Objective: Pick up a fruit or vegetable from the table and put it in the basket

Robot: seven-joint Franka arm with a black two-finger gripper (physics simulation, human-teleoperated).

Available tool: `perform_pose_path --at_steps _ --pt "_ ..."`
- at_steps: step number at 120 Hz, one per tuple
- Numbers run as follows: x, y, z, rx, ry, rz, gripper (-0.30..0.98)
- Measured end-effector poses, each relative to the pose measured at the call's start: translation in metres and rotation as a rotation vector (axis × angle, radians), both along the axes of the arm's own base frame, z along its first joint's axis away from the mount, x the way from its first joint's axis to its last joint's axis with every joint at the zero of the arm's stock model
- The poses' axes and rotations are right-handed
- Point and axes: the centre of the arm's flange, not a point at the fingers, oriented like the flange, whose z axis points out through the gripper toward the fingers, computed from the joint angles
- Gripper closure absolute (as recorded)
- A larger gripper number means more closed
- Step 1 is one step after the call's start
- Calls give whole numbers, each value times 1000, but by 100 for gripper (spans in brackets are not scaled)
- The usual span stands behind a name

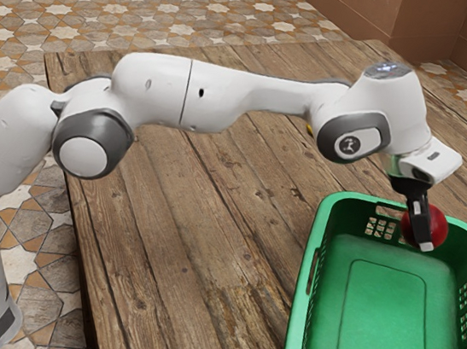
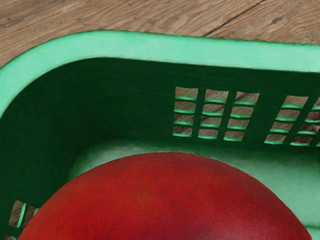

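Look, the gripper (image 1: 425,237) is squeezing a big red fruit (image 1: 437,224). One black finger (image 1: 419,207) goes down the near side of the fruit, with a pale tip at the end; the other one is hidden behind it. The fruit is at the basket (image 1: 378,293), close to the wall on the exterior view's upper right. I can't tell how high it is above the bottom.

The fruit is round and smooth. In the wrist view it looks like a wide red hill, with a bit of orange-brown, some darker red low down and lots of tiny pale dots. Its skin has a soft shine.

The basket is green and looks like plastic. It has round corners, a thick smooth rim and rows of little square holes in its walls. A rounded box shape is marked on its bottom. The table (image 1: 184,258) is made of brown wood boards, with long lines, cracks and dark knots. Under it, the floor (image 1: 92,17) has star shapes in white, orange and gray.

The arm (image 1: 248,91) is white and gray, with fat, round joints. One joint has a dark round badge (image 1: 350,144), but its writing is too small to read.
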Motion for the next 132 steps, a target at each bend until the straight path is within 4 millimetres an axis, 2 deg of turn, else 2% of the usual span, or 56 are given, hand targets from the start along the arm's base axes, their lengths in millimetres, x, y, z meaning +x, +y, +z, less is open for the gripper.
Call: perform_pose_path --at_steps 14,21,29,68,80,116,124,132 --pt "-2 -11 4 -12 -28 -12 20" --pt "-4 -16 6 -18 -36 -19 10" --pt "-5 -18 7 -25 -42 -23 6" --pt "-4 -18 0 -62 -26 -21 5" --pt "-1 -5 -12 -42 7 -3 3" --pt "-3 -5 -16 -29 31 2 0" --pt "-3 6 -9 -22 39 18 0" --pt "-7 33 19 6 55 73 0"
